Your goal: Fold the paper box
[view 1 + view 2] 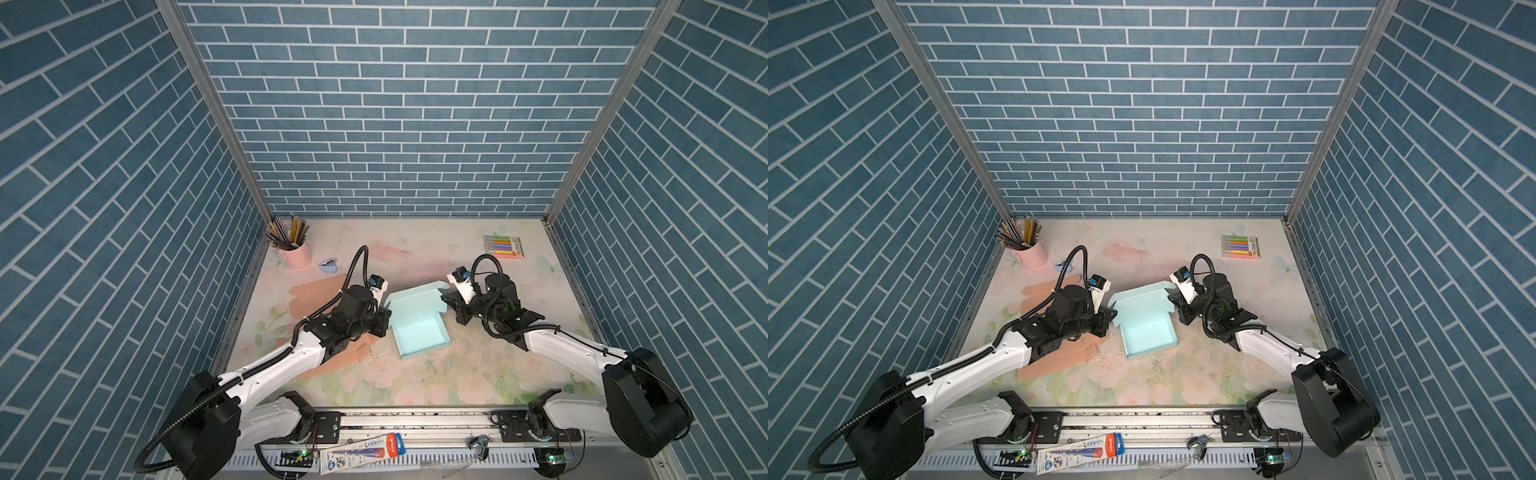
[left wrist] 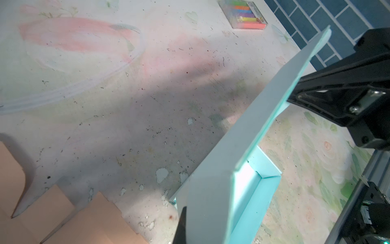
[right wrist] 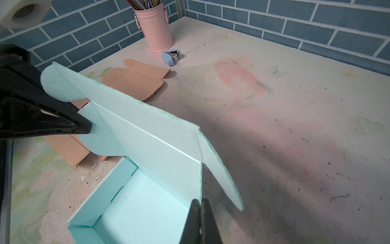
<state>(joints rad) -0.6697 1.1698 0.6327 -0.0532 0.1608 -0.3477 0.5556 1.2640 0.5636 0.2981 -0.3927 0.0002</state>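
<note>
2 clutter items far L: pink metal tin (image 1: 297, 253) of pencils, small blue stapler (image 1: 329, 266); both well clear. Nearer, flat peach card blanks (image 1: 309, 291) lie under the L arm, matte, pre-creased.

L end effector (image 1: 385, 318) has its jaws together, pinched on the L ear flap (image 3: 57, 84) of the lid.

Teal paper box (image 1: 419, 328) sits mid surface (image 1: 415, 374), between both arms. Tray part (image 3: 143, 207) is already formed w/ walls up. Lid panel (image 3: 147, 135) stands raised, tilted, not closed.

Handling, my read: v light, thin card. Panels are stiff-ish flat but weak at the creases, so it'll hinge there and buckle if pushed mid-panel. Matte finish, shouldn't slip in the pads, but a hard pinch will dent it. Tray is light enough to skate on the surface. Best hold: flap edges near the fold line, both sides evenly.

R end effector (image 1: 445, 300) also has jaws together, clamped on the lid's R side flap (image 3: 219, 179) by the crease.

Far R: flat clear marker pack (image 1: 503, 247), well apart
</note>
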